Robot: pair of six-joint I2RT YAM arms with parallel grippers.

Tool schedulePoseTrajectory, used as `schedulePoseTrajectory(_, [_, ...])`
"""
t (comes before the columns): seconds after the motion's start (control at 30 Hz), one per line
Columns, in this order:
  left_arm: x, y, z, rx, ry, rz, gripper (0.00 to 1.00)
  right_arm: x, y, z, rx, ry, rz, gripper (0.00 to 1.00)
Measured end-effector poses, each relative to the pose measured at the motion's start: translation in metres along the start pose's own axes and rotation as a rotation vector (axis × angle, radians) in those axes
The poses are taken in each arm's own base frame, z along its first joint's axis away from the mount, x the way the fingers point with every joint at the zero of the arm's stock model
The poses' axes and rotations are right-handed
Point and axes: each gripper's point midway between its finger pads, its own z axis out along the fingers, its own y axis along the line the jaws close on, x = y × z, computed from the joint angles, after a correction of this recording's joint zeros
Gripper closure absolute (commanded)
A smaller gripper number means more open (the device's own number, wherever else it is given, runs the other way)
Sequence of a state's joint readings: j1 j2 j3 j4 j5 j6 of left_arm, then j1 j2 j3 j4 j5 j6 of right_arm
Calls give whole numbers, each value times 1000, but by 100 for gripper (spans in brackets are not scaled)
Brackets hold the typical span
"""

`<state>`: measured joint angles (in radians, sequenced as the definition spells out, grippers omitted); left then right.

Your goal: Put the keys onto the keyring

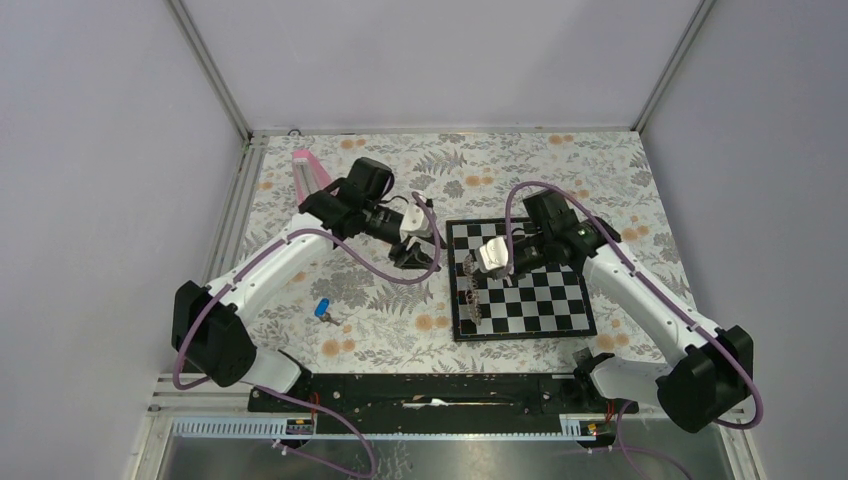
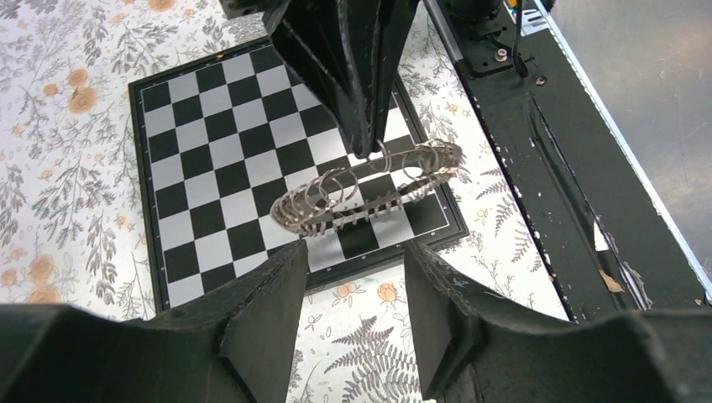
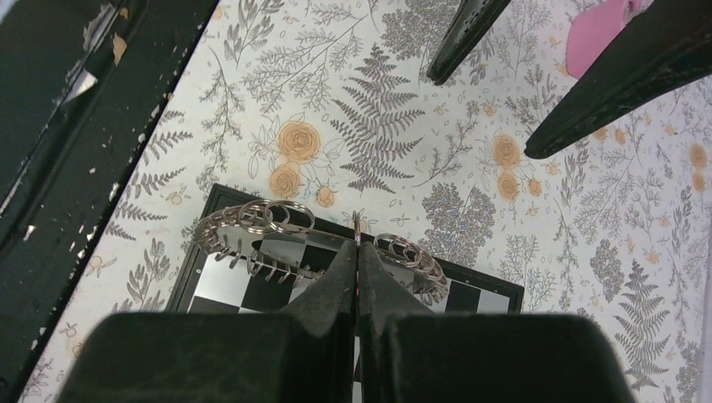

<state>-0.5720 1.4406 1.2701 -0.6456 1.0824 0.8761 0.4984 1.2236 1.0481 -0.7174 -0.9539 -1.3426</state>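
The keyring (image 1: pixel 471 297), a grey band of linked small rings, hangs on edge over the left side of the chessboard (image 1: pixel 545 300). My right gripper (image 1: pixel 474 270) is shut on its top. In the right wrist view the jaws (image 3: pixel 357 248) are closed on one small ring, and the band (image 3: pixel 252 222) curves to both sides. My left gripper (image 1: pixel 416 252) is open and empty just left of the board. In the left wrist view its fingers (image 2: pixel 252 294) point at the keyring (image 2: pixel 369 189) from a short way off. The blue-headed key (image 1: pixel 322 309) lies on the floral cloth, nearer the left arm's base.
A pink object (image 1: pixel 305 165) lies at the back left; it also shows in the right wrist view (image 3: pixel 596 29). A black rail (image 1: pixel 430 390) runs along the near edge. The chessboard also shows in the left wrist view (image 2: pixel 210 151).
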Motion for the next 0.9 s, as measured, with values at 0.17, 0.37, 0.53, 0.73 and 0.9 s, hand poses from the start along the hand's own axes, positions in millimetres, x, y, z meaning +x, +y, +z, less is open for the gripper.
schedulePoseTrajectory(0.17, [-1,-9,9,32,7,14,51,11,5,2,-8,23,-53,100])
schedulePoseTrajectory(0.37, [-1,-18,18,66,6,23,54,10,0,2,24,18,-53,100])
schedulePoseTrajectory(0.53, [5,-20,24,66,3,6,59,6,-8,4,69,-8,56,100])
schedulePoseTrajectory(0.73, [7,-7,28,8,-4,-16,62,-2,-17,5,110,-42,182,100])
schedulePoseTrajectory(0.9, [4,3,30,-33,-19,-28,62,-11,-22,5,129,-84,260,100])
